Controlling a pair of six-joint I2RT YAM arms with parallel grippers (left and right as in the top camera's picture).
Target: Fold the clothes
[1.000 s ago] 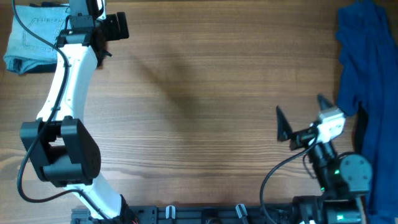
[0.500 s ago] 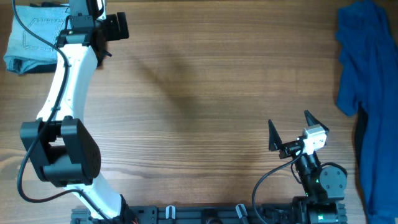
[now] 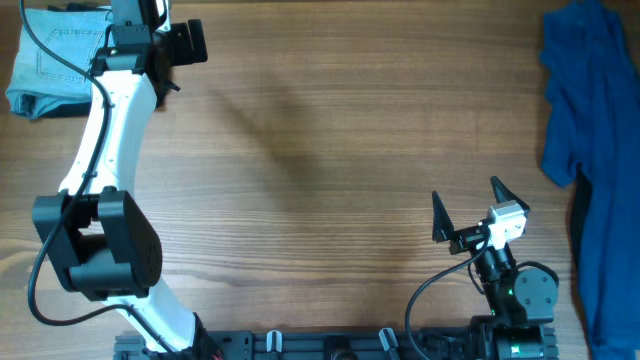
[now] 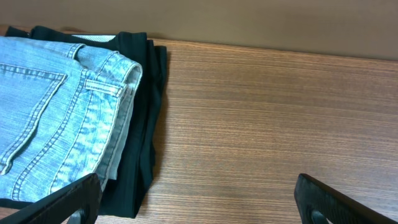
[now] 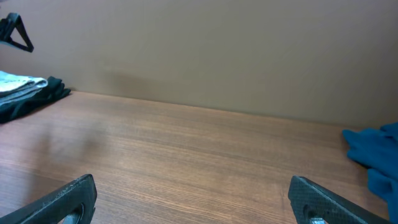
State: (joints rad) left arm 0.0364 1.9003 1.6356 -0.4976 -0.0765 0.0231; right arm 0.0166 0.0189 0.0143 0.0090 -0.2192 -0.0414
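Your left arm [image 3: 108, 125] is stretched nearly to its full reach: from its base at the near edge the white link runs up the left side of the tabletop [image 3: 320, 150] to the far left corner, where the wrist sits just beside the right edge of the denim shorts [image 3: 48, 62]. The left end effector [image 4: 198, 186] is spread wide and grips nothing. In the left wrist view its two dark fingers frame bare wood, with the left finger well above the edge of the pile. The shorts lie folded in that corner, a stitched back pocket and the waistband facing up, resting on a black garment [image 4: 147, 118] whose edge shows along their right side. Your right arm [image 3: 515, 285] is tucked in close to its base at the near edge, right of centre, its wrist tilted so the fingers point out over the tabletop. The right end effector [image 3: 466, 192] is also parted and empty, with only wood between its fingers in the right wrist view. It is well apart from the shorts, across the whole tabletop. A large royal-blue garment [image 3: 590, 150] is draped down the right edge, near the right arm but not touching it.
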